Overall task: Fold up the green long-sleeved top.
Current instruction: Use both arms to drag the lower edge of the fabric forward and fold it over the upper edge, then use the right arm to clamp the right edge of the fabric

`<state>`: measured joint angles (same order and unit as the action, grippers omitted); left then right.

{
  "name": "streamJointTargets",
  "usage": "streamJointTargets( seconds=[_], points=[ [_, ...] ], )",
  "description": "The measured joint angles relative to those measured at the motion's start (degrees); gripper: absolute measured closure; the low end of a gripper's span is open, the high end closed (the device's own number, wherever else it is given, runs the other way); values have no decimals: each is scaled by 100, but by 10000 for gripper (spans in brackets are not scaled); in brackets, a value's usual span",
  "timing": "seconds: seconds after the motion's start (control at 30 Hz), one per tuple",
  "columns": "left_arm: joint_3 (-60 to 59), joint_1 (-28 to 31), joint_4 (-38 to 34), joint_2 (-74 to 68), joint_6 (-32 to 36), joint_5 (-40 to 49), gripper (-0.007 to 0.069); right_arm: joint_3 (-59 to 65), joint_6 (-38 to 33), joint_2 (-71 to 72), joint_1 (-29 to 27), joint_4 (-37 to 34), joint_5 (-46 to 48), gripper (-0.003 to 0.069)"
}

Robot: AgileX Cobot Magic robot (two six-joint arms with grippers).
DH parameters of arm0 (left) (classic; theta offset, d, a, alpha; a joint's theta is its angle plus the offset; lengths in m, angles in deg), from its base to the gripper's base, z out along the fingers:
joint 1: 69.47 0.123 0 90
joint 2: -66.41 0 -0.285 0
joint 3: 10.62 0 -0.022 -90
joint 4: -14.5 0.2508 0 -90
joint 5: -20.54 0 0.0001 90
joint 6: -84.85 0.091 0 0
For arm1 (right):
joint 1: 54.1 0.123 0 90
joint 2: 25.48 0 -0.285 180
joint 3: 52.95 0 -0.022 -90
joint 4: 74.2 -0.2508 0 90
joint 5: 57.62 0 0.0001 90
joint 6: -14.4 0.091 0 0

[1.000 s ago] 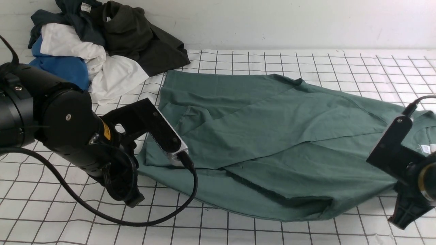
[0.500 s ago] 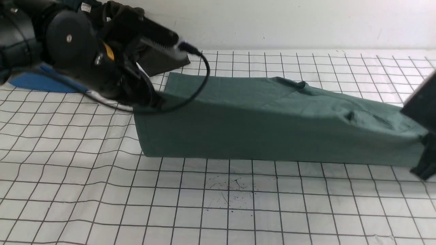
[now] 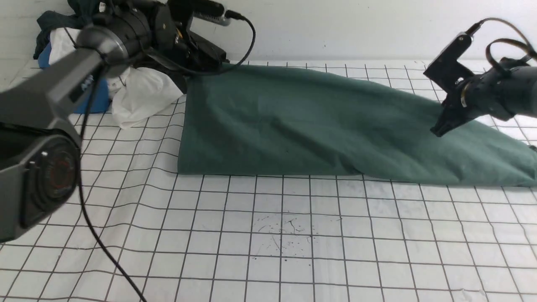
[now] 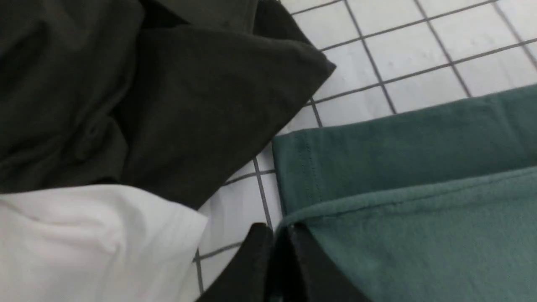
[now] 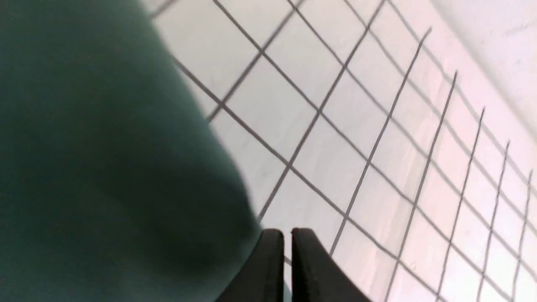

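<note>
Both grippers are nearly closed: left gripper (image 4: 280, 235) at the green top's (image 3: 302, 126) far hem corner, hold unclear; right gripper (image 5: 287, 239) empty near its other end. Folded lengthwise on the table (image 3: 268, 235), it looks light and limp; pinch corners.

Stretching the left arm (image 3: 63, 90) far forward across the desk, with the wrist (image 3: 126, 29) sitting above and behind the left tool (image 4: 279, 228). Pointing that tool downward, its two black fingers (image 4: 254, 256) drawn nearly together with only a narrow dark gap between the tips; not possible to tell whether anything is being pinched there. Holding the right arm (image 3: 499, 94) raised and angled inward, its bulk lying up and behind the right tool (image 3: 439, 131). Tilting that tool steeply down. Bringing its fingers (image 5: 268, 264) almost into contact, with a thin pale slit between them and nothing in it.
</note>
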<state>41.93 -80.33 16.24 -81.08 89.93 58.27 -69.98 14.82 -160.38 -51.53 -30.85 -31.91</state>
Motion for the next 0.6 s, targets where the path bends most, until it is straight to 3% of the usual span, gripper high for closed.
streamJointTargets(
  seconds=[0.13,0.17,0.2,0.3,0.43,0.47,0.5,0.6],
  points=[
    [871,131,34,-630,-6,274,417,-459,173,-164,-18,-562,376,518],
    [899,138,34,-640,-6,288,417,-475,178,-156,-18,-562,376,513],
    [1122,195,20,-661,-11,453,336,-572,184,-31,-18,-818,649,473],
    [1541,263,-205,-521,-24,1140,257,-725,148,315,-12,-1212,1539,447],
    [1896,296,-953,-203,100,2740,263,-873,-816,925,-99,-2305,3198,501],
    [1896,288,-995,-195,151,2868,267,-869,-879,945,-112,-2391,3198,507],
    [1890,253,-1278,-168,349,3128,297,-884,-1286,1030,-238,-3065,3852,552],
    [1645,138,-1530,-191,583,3298,386,-779,-1785,955,-632,-4502,4388,637]
  ],
)
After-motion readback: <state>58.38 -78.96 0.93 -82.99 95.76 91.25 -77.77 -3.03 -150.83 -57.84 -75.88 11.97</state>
